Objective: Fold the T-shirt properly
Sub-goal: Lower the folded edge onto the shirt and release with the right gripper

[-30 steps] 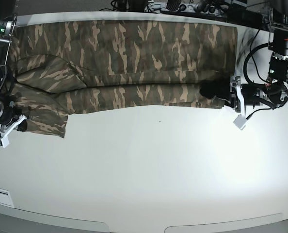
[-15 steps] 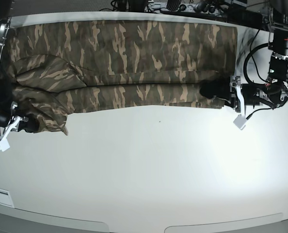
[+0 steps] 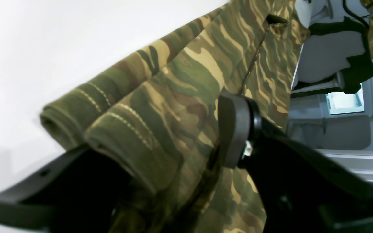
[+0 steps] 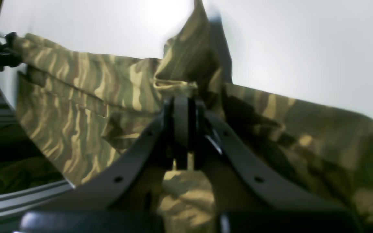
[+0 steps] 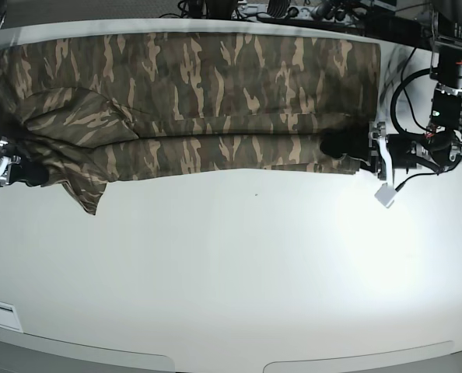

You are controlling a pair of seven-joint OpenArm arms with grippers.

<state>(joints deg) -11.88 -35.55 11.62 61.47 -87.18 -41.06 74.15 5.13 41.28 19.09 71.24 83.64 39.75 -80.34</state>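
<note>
Two grippers were at opposite ends of the shirt, only the right one holding the shirt; it lay stretched across the far half of the table, its long axis running side to side in the base view, the near long edge already doubled over into a narrow band. The left gripper, on the right of that view, sat at the shirt's near corner there; in its wrist view the fingers stood well parted with a thick wad of hemmed cloth filling the gap, so it stood part open around the shirt, not yet grasping it. The right gripper was clenched tight on a bunched fold at the other end, with a loose flap of cloth hanging toward the near side just beside it; that wrist view was blurred.

The relation that mattered: the cloth lay between the two grippers, so each faced inward along the long axis, and the unfolded body lay on the far side of both. Neither arm was nearer; each owned one end. Judged from this, the next fold would call for both ends travelling together across the short axis, lest the band twist or the loose flap drag out of line.
</note>
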